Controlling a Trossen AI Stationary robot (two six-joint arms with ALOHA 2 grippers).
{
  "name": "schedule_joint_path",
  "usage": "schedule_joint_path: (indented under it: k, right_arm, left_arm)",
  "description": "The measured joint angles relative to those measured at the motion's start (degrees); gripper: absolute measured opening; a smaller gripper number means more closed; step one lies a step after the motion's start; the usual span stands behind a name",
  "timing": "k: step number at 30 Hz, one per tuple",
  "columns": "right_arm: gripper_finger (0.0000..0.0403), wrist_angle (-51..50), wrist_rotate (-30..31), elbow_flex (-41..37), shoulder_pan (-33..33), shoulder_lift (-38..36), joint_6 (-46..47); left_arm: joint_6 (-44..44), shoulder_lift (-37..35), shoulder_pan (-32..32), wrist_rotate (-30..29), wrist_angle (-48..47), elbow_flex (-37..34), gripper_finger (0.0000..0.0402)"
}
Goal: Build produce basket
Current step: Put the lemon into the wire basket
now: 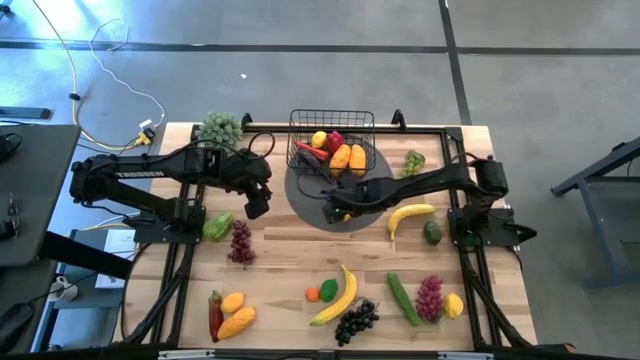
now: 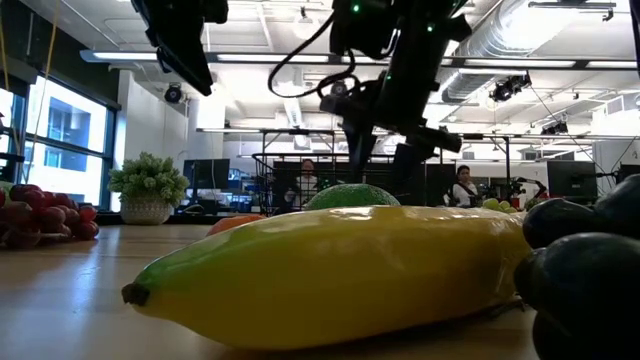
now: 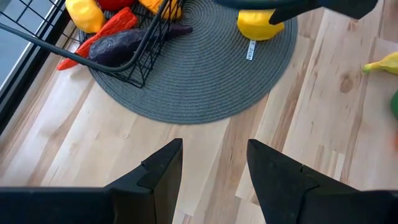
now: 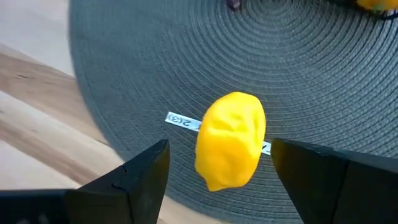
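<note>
The black wire basket [image 1: 331, 128] stands on the far part of the grey round mat [image 1: 318, 203] and holds a lemon, a red pepper, orange fruits and a dark purple vegetable [image 3: 124, 45]. My right gripper [image 1: 336, 211] hovers open over the mat's near part. A yellow lemon [image 4: 231, 140] lies on the mat between its fingers [image 4: 219, 147], and neither finger touches it. The same lemon [image 3: 258, 23] shows in the left wrist view under that gripper. My left gripper [image 1: 257, 207] is open above bare table just left of the mat [image 3: 214, 146].
Produce lies scattered on the wooden table: a banana [image 1: 410, 214], an avocado [image 1: 432, 232] and green grapes [image 1: 412, 160] on the right. Purple grapes [image 1: 240, 241] and a green pepper [image 1: 217, 226] are on the left. Another banana [image 1: 338, 297], black grapes [image 1: 355, 321] and a cucumber [image 1: 402, 297] lie near the front edge.
</note>
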Motion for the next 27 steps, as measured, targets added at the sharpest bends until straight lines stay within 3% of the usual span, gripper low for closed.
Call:
schedule_joint_path:
  k: [12,15,22,27]
  right_arm:
    - [0.0254,0.3,-0.4,0.0,0.0,4.7,1.7]
    - [0.0226,0.3,-1.2,0.0,0.0,5.2,1.7]
    - [0.0107,0.4,-2.2,0.1,-0.4,5.3,0.9]
    - [0.0105,1.8,-6.3,0.1,-1.1,4.6,-3.0]
  left_arm:
    - [0.0,0.0,0.0,0.0,0.0,0.0,0.017]
    - [0.7,0.0,0.0,0.0,0.0,0.0,0.017]
    - [1.5,0.0,0.0,-0.3,0.0,0.0,0.017]
    - [1.5,0.0,0.1,-0.8,0.0,0.0,0.017]
